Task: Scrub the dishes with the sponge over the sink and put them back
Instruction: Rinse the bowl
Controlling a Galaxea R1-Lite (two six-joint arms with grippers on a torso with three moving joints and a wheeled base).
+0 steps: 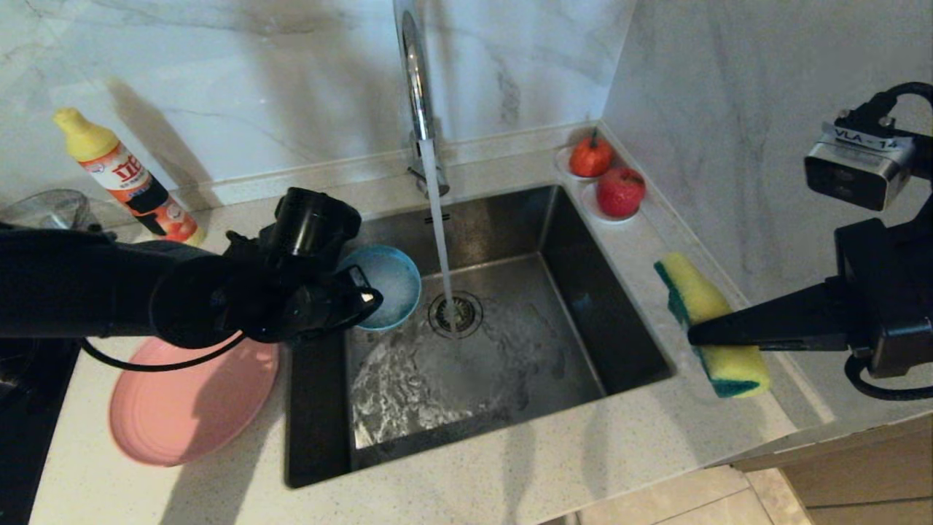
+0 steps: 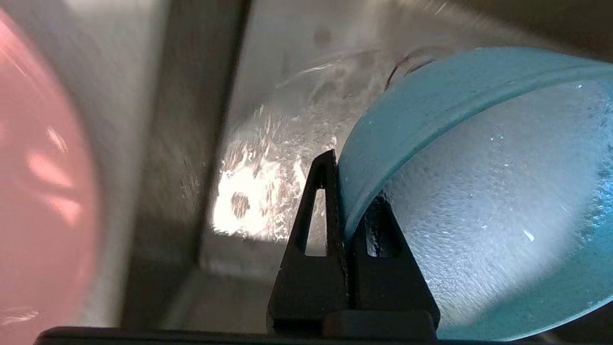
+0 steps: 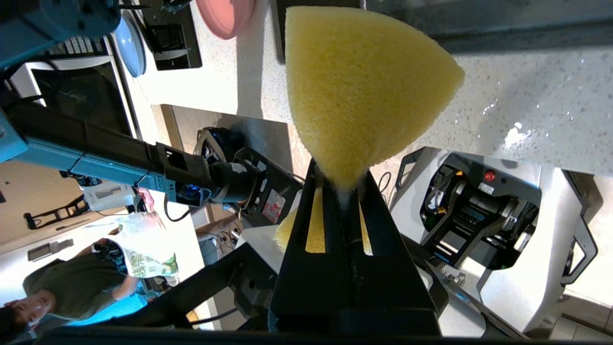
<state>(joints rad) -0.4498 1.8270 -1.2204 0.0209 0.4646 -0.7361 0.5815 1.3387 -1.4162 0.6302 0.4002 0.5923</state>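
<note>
The one deep teal-blue bowl [image 1: 390,286] hangs over the left of the square steel sink [image 1: 619,321], its rim pinched by the left gripper [image 2: 347,201]; the wrist view shows that pinch. The one yellow waisted sponge [image 1: 711,324] is clamped in the right gripper [image 3: 341,184] over the right counter. One matte pink plate [image 1: 182,408] lies on the left.

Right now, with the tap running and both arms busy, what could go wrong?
The left tool pinches only the wet bowl by its rim, so it might slip into the sink. The right tool squeezes the sponge at its waist; it might twist loose. Water may splash onto the counter.
</note>
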